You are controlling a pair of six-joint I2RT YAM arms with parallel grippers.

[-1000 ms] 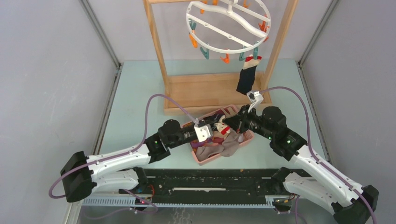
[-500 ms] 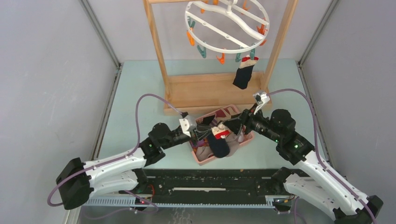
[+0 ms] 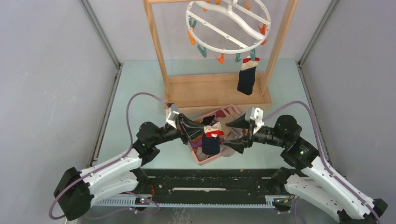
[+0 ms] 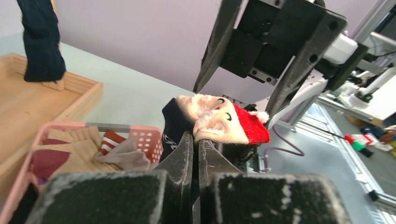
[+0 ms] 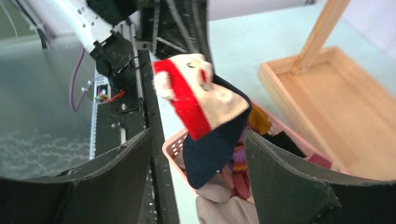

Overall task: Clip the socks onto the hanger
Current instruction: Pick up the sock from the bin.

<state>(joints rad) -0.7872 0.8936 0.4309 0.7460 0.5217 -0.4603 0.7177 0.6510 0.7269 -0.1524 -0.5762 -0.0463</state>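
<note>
My left gripper [image 3: 204, 132] [image 4: 196, 138] is shut on the cream edge of a navy sock with a red-cream cuff [image 3: 211, 141] [image 4: 219, 120] [image 5: 210, 116]. The sock hangs above the pink basket's socks [image 3: 224, 148]. My right gripper [image 3: 232, 134] [image 5: 197, 135] faces it from the right, open; the sock's navy toe hangs beyond its fingertips without touching them. A second navy sock [image 3: 246, 77] [image 4: 42, 42] hangs clipped to the white ring hanger [image 3: 229, 23], whose rim carries orange and teal clips [image 3: 219, 58].
The pink basket [image 3: 198, 158] [image 4: 140, 135] sits on the table in front of the wooden rack's base tray [image 3: 205, 91] [image 5: 336, 93]. The rack's posts [image 3: 156, 42] rise on both sides of the hanger. Grey walls close in left and right.
The right gripper opened, let go of the sock and turned. The left gripper closed on the sock's cuff and pulled back left with it. The hanger swung slightly.
</note>
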